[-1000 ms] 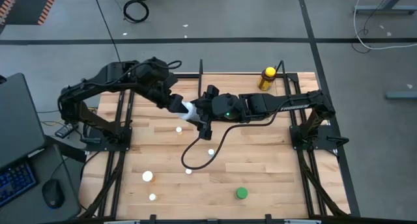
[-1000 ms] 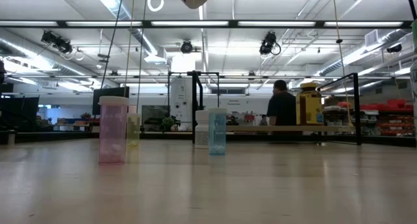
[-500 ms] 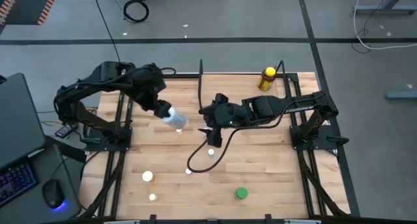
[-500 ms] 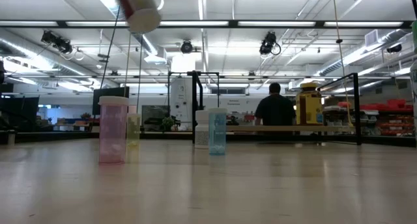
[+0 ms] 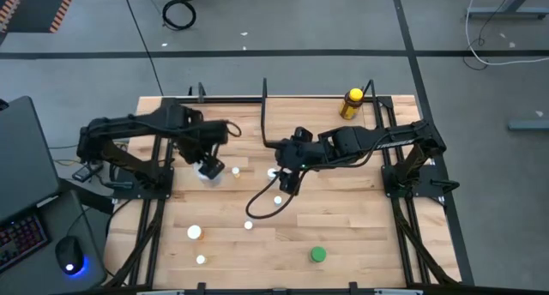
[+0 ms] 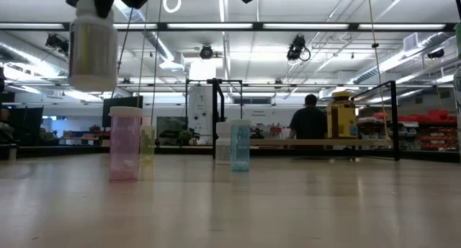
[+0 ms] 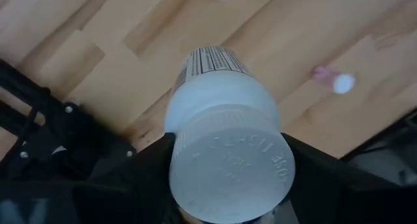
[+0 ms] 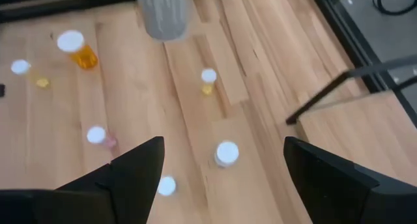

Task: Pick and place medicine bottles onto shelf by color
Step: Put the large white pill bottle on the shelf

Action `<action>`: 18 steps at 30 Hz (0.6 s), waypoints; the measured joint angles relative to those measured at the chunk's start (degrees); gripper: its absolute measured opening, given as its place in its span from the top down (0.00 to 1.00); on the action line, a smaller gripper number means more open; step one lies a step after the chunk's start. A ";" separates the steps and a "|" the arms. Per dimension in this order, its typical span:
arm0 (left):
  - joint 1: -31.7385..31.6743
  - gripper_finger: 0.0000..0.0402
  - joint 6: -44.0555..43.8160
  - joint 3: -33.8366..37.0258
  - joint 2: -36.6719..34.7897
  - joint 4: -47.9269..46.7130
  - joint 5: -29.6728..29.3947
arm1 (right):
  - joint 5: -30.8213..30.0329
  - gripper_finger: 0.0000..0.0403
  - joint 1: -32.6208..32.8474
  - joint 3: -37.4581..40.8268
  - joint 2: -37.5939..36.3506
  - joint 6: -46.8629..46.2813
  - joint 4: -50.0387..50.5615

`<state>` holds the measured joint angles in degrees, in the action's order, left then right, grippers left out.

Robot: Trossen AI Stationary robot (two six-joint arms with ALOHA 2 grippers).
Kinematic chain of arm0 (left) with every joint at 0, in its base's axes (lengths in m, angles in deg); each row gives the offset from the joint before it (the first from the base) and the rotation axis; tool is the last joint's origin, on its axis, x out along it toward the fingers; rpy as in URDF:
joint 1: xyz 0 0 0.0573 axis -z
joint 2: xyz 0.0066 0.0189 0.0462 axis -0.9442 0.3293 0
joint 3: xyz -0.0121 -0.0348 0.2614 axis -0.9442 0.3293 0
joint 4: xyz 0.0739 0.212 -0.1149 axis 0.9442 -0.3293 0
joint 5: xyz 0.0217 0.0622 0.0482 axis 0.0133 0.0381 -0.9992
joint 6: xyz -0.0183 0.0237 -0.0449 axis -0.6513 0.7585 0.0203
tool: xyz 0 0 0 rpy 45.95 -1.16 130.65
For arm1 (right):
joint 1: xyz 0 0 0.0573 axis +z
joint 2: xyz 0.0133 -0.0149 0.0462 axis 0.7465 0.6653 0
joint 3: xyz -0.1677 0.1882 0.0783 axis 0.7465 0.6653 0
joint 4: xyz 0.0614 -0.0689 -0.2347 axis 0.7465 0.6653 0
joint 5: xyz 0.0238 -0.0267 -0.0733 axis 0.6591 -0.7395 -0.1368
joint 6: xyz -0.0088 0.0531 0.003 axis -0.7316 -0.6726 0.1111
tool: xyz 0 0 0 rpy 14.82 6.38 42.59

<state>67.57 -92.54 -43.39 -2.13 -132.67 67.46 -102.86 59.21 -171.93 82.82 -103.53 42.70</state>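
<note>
My left gripper (image 5: 210, 166) is shut on the larger white labelled bottle (image 6: 94, 45) over the table's left half, high above the wood. My right gripper (image 8: 221, 178) is open and empty near the table's middle (image 5: 284, 178). It looks down on several tiny white-capped bottles, among them an orange one (image 8: 79, 49) and a white one (image 8: 226, 153). A green bottle (image 5: 318, 255) stands near the front edge. The dark yellow-capped bottle (image 5: 352, 103) stands on the shelf (image 6: 317, 142) at the far right. My left gripper pinches the white bottle at its cap end (image 7: 228, 168), with one finger on each side of the cap. The fingers come from above, pointing down. The bottle hangs upright below them with its bottom (image 6: 92, 83) clear of the table.
A pink vial (image 6: 124, 143), a blue vial (image 6: 240, 145) and other small bottles stand on the table. The shelf's black posts (image 5: 264, 115) rise at the far side. A cable (image 5: 266, 201) loops below my right arm. A person (image 6: 311, 120) stands in the room behind.
My left gripper has carried the white bottle away from my right gripper, toward the table's left and near edges and downward. The bottle has turned from tilted to upright. My right gripper has drawn back a little toward the table's right and near side.
</note>
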 joint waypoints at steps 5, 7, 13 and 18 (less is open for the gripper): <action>3.20 0.38 -1.27 5.94 -0.04 6.52 -1.44 | 0.10 0.21 0.00 0.00 -0.02 -0.02 1.98; 3.75 0.39 -1.66 8.99 -0.04 10.14 -1.50 | 0.08 0.21 0.00 0.00 -0.02 -0.48 2.04; 4.23 0.37 -4.39 18.76 -0.04 18.43 -1.54 | 0.03 0.21 -0.04 0.00 -0.04 -1.05 2.08; 4.23 0.38 -7.34 24.63 -0.04 25.77 0.41 | 0.03 0.21 -0.40 -0.02 -0.07 -0.89 2.06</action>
<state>71.79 -99.88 -18.75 -2.17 -106.90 67.87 -102.83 58.81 -171.95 82.75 -104.42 44.77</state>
